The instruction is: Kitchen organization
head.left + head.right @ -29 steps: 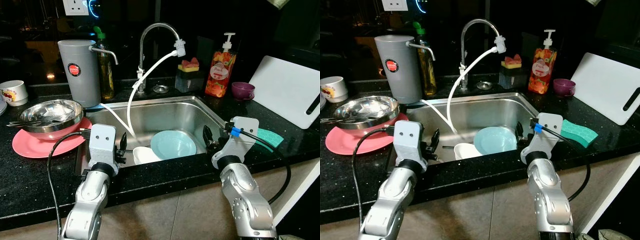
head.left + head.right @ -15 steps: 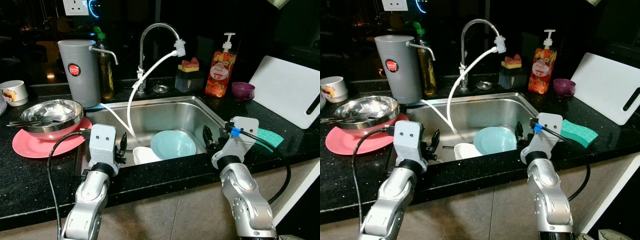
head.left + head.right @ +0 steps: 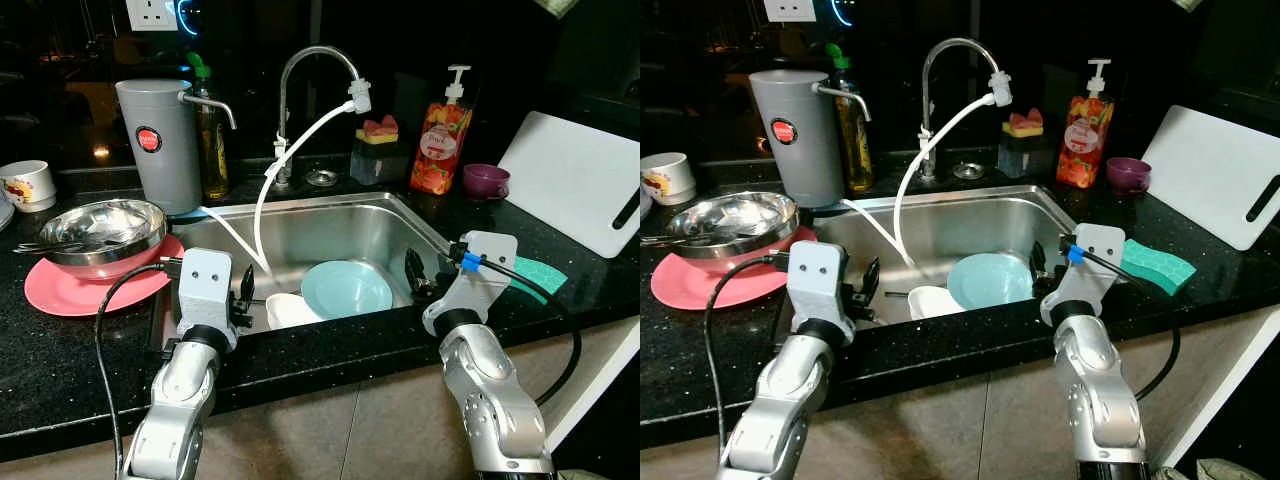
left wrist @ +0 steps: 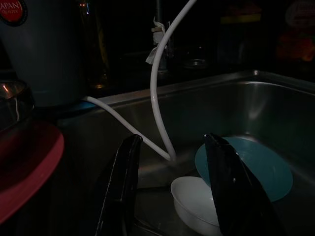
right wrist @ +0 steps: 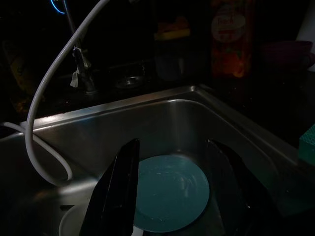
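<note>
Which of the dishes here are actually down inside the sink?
The light blue plate and the small white bowl beside it lie in the sink; the steel bowl sits on the pink plate on the counter.

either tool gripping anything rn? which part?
Nothing held. Left tool and right tool are both open, hovering at the sink's front edge on either side of the blue plate.

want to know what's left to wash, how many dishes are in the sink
2. A light blue plate lies on the sink floor, and a white bowl sits beside it toward the left gripper. The front rim of the sink could hide something more.
</note>
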### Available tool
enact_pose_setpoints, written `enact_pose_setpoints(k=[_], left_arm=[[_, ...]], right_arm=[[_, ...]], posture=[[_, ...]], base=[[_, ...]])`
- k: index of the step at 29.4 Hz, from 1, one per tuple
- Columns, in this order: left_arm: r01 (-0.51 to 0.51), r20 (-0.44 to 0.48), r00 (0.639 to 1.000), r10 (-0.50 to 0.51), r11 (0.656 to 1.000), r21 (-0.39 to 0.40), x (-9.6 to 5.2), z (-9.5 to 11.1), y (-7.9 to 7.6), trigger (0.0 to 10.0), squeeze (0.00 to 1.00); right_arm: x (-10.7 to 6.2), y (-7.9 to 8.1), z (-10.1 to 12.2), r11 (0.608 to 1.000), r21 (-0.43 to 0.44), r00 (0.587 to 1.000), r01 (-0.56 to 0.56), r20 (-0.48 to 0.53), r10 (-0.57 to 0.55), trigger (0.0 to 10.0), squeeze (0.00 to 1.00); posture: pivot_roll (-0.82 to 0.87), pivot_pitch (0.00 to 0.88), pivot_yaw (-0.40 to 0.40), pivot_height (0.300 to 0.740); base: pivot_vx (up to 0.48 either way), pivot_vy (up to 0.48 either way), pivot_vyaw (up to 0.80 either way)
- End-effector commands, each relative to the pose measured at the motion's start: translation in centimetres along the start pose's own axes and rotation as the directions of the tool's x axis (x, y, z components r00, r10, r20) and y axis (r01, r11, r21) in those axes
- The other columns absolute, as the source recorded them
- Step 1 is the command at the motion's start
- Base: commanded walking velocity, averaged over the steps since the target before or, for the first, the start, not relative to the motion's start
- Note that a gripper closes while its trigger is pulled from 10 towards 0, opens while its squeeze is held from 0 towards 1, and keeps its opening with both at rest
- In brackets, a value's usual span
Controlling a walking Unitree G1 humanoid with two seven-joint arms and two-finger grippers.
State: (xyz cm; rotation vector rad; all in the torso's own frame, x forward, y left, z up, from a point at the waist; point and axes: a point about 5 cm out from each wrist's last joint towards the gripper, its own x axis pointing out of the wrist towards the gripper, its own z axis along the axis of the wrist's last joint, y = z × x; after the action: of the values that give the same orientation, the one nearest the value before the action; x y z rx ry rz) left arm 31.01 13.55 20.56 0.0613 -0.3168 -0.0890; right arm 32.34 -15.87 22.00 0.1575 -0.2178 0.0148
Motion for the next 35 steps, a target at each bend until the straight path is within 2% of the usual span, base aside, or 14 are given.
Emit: enact_pose_setpoints(k=[1, 35], left_arm=[[0.006, -0.015, 1.000, -0.006, 1.000, 0.004, -0.07, -0.42, -0.09, 10.0, 0.00], [0.004, -0.018, 1.000, -0.004, 1.000, -0.008, -0.15, -0.52, -0.57, 10.0, 0.00]], right_arm=[[-0.11, -0.14, -0.27, 1.000, 0.009, 1.000, 0.008, -0.010, -0.007, 10.0, 0.00], [-0.03, -0.24, -0.06, 1.000, 0.009, 1.000, 0.007, -0.011, -0.007, 10.0, 0.00]], posture=[[0.08, 0.051, -0.043, 0.740], [0.07, 0.055, -0.057, 0.740]], base=[[0.000, 0.000, 0.00], [0.000, 0.000, 0.00]])
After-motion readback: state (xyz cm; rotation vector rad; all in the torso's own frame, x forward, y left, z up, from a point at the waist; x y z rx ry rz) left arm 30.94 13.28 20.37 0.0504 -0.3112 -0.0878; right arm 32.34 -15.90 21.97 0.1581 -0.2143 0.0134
